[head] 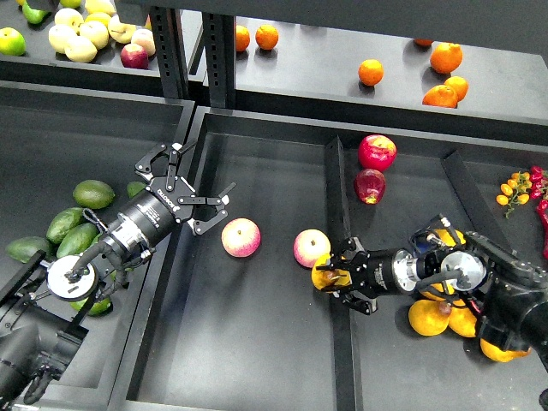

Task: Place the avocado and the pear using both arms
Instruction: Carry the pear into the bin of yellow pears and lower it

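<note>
Several green avocados (92, 193) lie in the left bin. My left gripper (195, 182) is open and empty, hovering over the wall between the left and middle bins, to the right of the avocados. My right gripper (332, 276) is shut on a golden yellow-orange pear (322, 275) with a brownish patch. It holds the pear at the divider (336, 180) between the middle and right bins. More yellow pears (428, 318) lie in the right bin under my right arm.
Two pink-yellow apples (241, 237) (309, 247) lie in the middle bin, the right one close to the held pear. Two red apples (377, 151) sit beyond the divider. Oranges (445, 57) and pale apples (81, 36) are on the upper shelf. Small tomatoes (514, 187) are at the far right.
</note>
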`<state>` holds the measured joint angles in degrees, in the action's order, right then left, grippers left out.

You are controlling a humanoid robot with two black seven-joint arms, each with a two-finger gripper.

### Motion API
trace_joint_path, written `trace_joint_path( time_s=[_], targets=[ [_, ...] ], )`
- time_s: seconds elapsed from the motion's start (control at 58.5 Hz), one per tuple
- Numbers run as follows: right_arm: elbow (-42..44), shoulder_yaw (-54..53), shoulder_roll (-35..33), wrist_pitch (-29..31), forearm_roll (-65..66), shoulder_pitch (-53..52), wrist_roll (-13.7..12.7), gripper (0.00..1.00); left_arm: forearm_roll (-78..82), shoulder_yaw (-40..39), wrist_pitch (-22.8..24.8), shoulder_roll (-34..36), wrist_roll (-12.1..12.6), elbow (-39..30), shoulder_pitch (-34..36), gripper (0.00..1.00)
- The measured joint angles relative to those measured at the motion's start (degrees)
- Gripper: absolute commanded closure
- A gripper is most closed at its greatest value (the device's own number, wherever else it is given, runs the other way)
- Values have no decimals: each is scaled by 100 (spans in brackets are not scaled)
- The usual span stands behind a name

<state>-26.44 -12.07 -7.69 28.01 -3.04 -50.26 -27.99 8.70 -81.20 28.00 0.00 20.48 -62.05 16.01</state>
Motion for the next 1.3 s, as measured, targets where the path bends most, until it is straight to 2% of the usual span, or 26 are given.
trace_joint_path(
  time_s=[0.154,0.513,0.975,1.3],
  targets=[
    [-139,67,-553,0,-172,149,0,64,0,5,0,0,0,0,-1,1],
    [-412,393,-1018,0,-513,539,0,64,0,10,0,0,0,9,-1,1],
    [-821,1356,-1306,-1,-1349,636,-1,62,0,40,0,0,9,53,4,1],
    [-866,1688,-1400,-1,-1541,586,-1,54,0,43,0,0,9,53,4,1]
  ],
)
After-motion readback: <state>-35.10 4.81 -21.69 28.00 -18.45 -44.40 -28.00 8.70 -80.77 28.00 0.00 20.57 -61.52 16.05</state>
